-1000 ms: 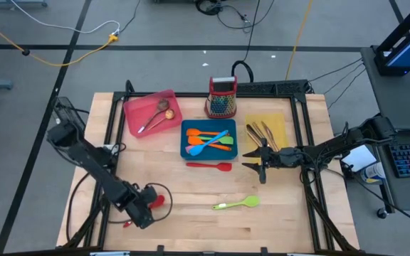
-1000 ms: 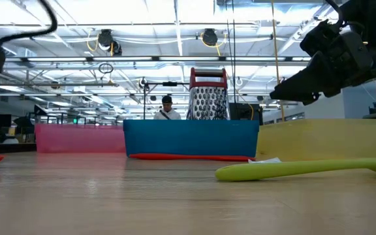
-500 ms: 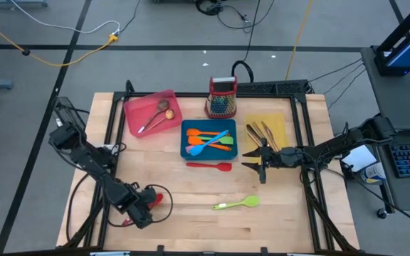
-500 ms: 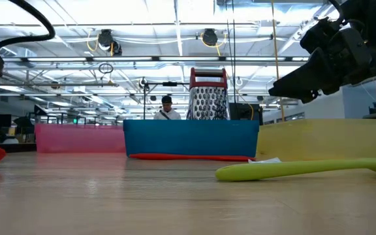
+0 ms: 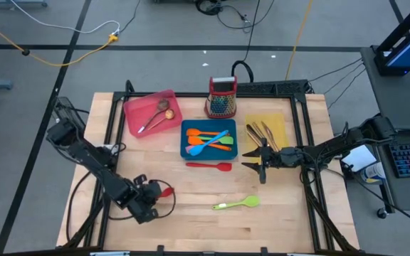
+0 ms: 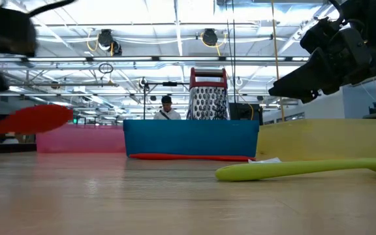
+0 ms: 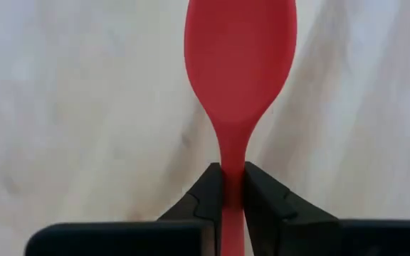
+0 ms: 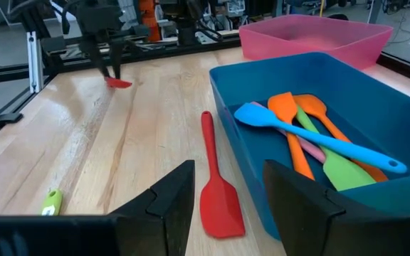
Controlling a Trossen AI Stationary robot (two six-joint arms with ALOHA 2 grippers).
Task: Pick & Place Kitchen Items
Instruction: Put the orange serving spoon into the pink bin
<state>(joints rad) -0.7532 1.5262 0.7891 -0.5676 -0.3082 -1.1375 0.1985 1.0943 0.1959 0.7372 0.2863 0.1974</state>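
Kitchen items are spread over a pale wooden table (image 5: 191, 220) with visible plank grain. A red silicone spoon (image 7: 239, 78), smooth and matte with an oval bowl tapering into a slim neck, is clamped at its handle by the jaws of the left gripper (image 7: 232, 195) and is held clear of the table surface near the front-left corner; in the low view its bowl (image 6: 34, 119) is seen raised above the wood.

A lime-green silicone spoon (image 5: 236, 203) lies flat on the bare wood toward the front edge, near the middle. A red spatula (image 8: 216, 185) with a long thin handle and a flat squared blade lies on the wood just beside the front wall of the blue tray (image 5: 186, 151). Inside that glossy, straight-walled rectangular tray, orange, blue, green and pink utensils (image 8: 317, 139) are piled across one another. Metal cutlery (image 5: 155, 117) is seen in the pink tray (image 5: 135, 105) toward the rear-left corner, and copper-toned cutlery (image 5: 260, 133) on the yellow tray (image 5: 280, 119) toward the rear right. A patterned box grater (image 5: 222, 98) with a red top stands upright near the rear edge.

The right gripper (image 5: 256, 159) hangs over the front edge of the yellow tray, its jaws parted and nothing between them.
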